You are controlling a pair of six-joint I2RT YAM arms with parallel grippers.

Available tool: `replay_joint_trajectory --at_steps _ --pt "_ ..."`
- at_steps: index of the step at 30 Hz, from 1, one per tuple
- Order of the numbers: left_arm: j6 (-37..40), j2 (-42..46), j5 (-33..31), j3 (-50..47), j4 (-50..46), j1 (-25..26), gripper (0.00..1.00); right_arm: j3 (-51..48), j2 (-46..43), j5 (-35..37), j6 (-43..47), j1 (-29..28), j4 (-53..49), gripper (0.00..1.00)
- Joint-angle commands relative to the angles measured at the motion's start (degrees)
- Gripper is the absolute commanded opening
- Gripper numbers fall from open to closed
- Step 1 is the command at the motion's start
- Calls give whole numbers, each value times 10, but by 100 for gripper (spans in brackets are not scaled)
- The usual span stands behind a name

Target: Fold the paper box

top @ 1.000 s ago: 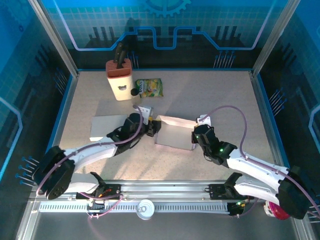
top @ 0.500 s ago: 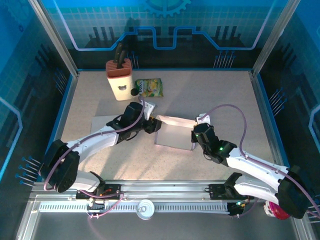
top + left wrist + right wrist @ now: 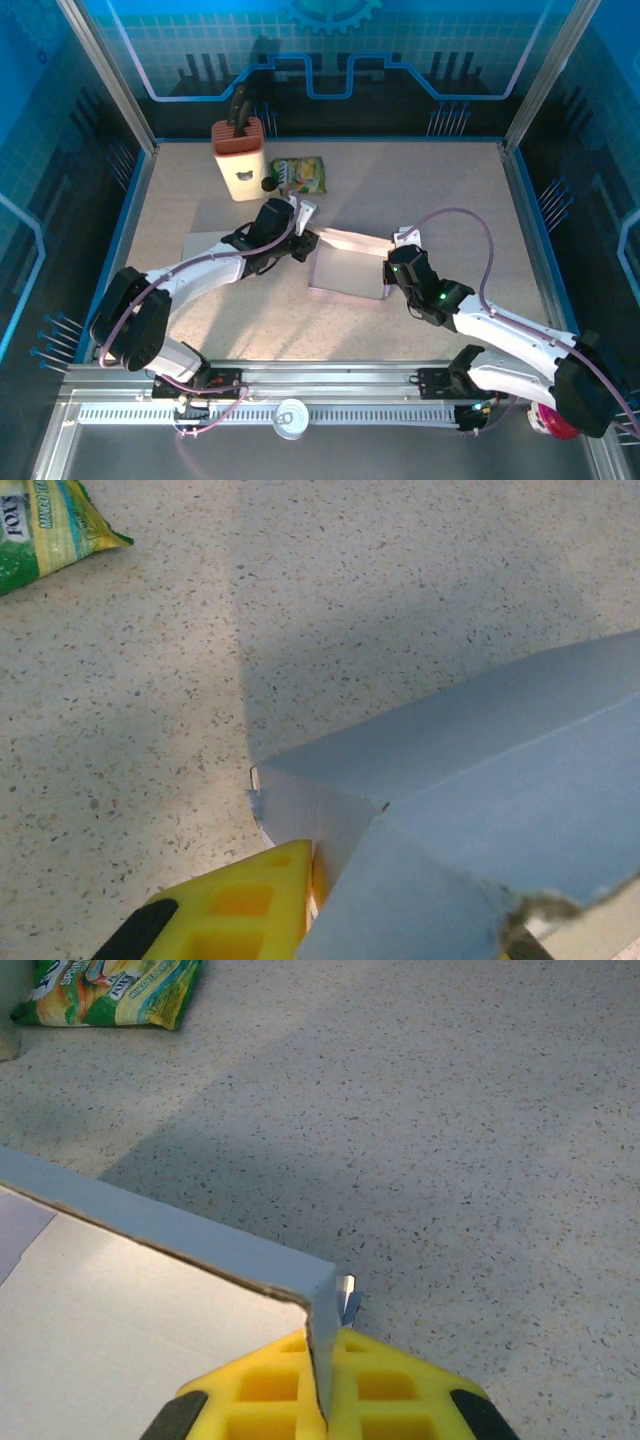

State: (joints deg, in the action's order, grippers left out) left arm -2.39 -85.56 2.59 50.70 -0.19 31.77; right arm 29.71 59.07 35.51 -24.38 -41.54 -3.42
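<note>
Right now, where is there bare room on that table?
Bare: the far right, between the snack bag and the right wall, and the near strip before the box. Crowded: the middle, where the left gripper and right gripper hold the box, and the far left by the knife block.

Speckled beige tabletop (image 3: 440,190) inside blue-lit patterned wall panels (image 3: 330,45) and silver corner posts (image 3: 108,75).

Lab cell: aluminium frame (image 3: 106,75), blue panels (image 3: 420,40)

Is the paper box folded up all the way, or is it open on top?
Open, partly folded: the paper box has walls standing at its corners, but its flat floor shows with nothing over it.
</note>
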Motion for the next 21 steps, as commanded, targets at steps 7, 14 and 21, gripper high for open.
replay_joint_trajectory --at_steps 7,14,21 --pt "-22 -8 -27 -4 35 22 0 6 6 -8 18 6 40 0" --pt "-67 -3 -57 -50 112 42 0 -15 -2 -14 59 4 119 0" --pt "-90 13 -87 -129 226 55 0 -37 0 -15 54 -2 124 0"
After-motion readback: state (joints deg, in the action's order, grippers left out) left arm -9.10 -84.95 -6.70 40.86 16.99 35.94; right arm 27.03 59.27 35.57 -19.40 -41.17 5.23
